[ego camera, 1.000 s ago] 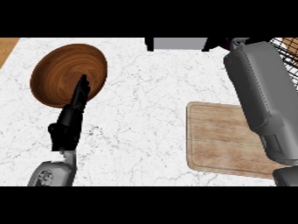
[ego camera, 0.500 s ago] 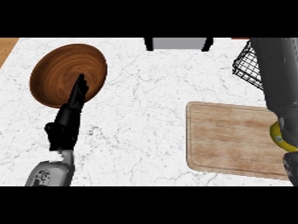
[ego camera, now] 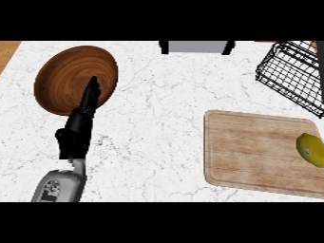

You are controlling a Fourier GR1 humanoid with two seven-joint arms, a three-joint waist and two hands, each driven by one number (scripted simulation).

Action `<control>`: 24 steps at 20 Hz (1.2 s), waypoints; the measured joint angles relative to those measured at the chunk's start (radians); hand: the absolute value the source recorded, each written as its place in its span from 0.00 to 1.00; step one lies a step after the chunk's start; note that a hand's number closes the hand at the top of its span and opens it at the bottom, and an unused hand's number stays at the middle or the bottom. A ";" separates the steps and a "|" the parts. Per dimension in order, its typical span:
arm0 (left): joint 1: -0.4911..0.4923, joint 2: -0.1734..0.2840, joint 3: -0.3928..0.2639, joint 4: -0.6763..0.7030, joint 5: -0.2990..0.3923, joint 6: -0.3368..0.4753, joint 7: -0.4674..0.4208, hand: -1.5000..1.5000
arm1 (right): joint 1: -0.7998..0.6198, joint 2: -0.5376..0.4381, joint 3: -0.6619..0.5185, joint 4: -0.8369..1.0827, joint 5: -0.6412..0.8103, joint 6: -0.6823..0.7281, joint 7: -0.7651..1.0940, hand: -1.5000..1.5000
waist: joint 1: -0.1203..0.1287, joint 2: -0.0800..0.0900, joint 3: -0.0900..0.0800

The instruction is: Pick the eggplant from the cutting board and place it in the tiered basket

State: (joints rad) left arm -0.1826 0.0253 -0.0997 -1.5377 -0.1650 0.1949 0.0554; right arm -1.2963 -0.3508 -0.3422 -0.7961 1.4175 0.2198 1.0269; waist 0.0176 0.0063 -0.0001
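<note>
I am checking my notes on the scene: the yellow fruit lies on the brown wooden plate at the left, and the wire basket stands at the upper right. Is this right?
Not quite. In the head view the yellow fruit lies on the cutting board at the right, near its right edge, not on the brown wooden plate. The wire basket does stand at the upper right.

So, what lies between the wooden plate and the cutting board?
Only bare white counter, seen in the head view. Nothing stands between the plate and the board.

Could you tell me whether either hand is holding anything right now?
The left hand is open and holds nothing. The right hand's fingers are out of view, so that cannot be told.
</note>
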 measured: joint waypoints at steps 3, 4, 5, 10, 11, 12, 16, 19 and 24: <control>0.021 0.003 -0.004 -0.004 0.000 -0.007 -0.017 0.50 | 0.004 -0.045 -0.010 0.069 0.018 -0.034 -0.014 1.00 | 0.004 0.001 -0.001; 0.024 -0.002 -0.010 -0.003 -0.002 -0.007 -0.017 0.50 | 0.003 -0.057 -0.012 0.093 0.025 -0.048 -0.017 1.00 | 0.005 0.002 0.000; 0.027 0.003 -0.006 -0.010 0.004 -0.014 -0.017 0.50 | 0.000 -0.075 -0.016 0.121 0.029 -0.061 -0.026 1.00 | 0.008 0.002 0.000; 0.017 0.011 0.009 -0.004 0.012 -0.024 -0.016 0.50 | -0.011 -0.145 -0.020 0.219 0.041 -0.088 -0.053 1.00 | 0.007 0.002 0.000; 0.010 0.010 0.011 -0.002 0.008 -0.019 -0.014 0.50 | 0.000 -0.151 -0.019 0.234 0.043 -0.102 -0.059 1.00 | 0.006 0.002 0.000; 0.013 0.011 0.013 0.004 0.007 -0.019 -0.021 0.50 | 0.006 -0.162 -0.021 0.255 0.045 -0.116 -0.068 1.00 | 0.008 0.003 0.000; 0.020 0.010 0.013 0.001 0.010 -0.024 -0.022 0.50 | 0.032 -0.183 -0.047 0.292 0.026 -0.170 -0.074 0.00 | 0.007 0.003 0.000; 0.031 0.003 0.005 -0.007 0.007 -0.018 -0.026 0.50 | 0.054 -0.195 -0.114 0.290 -0.024 -0.261 -0.063 0.00 | 0.009 0.004 0.001; 0.046 0.013 0.011 -0.023 0.011 -0.027 -0.018 0.50 | 0.100 -0.192 -0.183 0.277 -0.108 -0.382 -0.119 0.00 | 0.003 0.001 0.001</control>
State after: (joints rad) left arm -0.1364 0.0384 -0.0889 -1.5611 -0.1541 0.1682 0.0369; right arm -1.1966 -0.5428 -0.5255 -0.5194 1.3097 -0.1621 0.9083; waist 0.0211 0.0070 0.0009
